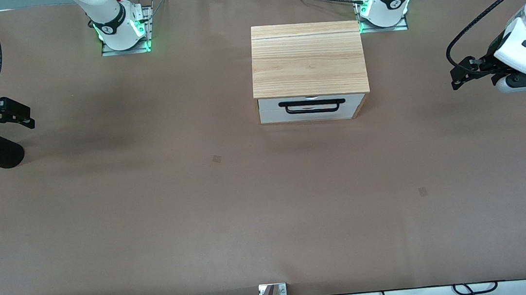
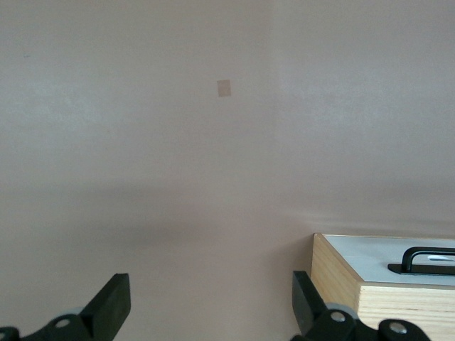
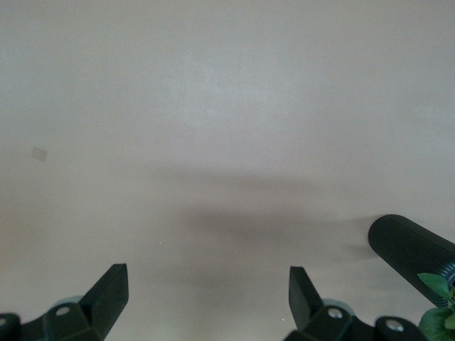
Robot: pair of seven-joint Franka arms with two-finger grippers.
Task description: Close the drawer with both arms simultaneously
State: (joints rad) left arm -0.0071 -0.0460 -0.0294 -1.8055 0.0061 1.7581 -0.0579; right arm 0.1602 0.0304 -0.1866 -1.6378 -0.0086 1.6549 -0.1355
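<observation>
Drawer (image 1: pixel 308 107) sat in the oak box (image 1: pixel 307 59) near the left arm's base, apparently almost flush. Both claws released and empty: left gripper (image 2: pixel 210 302), right gripper (image 3: pixel 206 297), each parked above bare table (image 1: pixel 201 212) at its own end, well apart from the drawer, probably staged for a joint push.

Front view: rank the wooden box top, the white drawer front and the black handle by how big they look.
Largest to smallest:
1. wooden box top
2. white drawer front
3. black handle
The order is plain here; all three sit together, so nearness to the camera hardly matters.
</observation>
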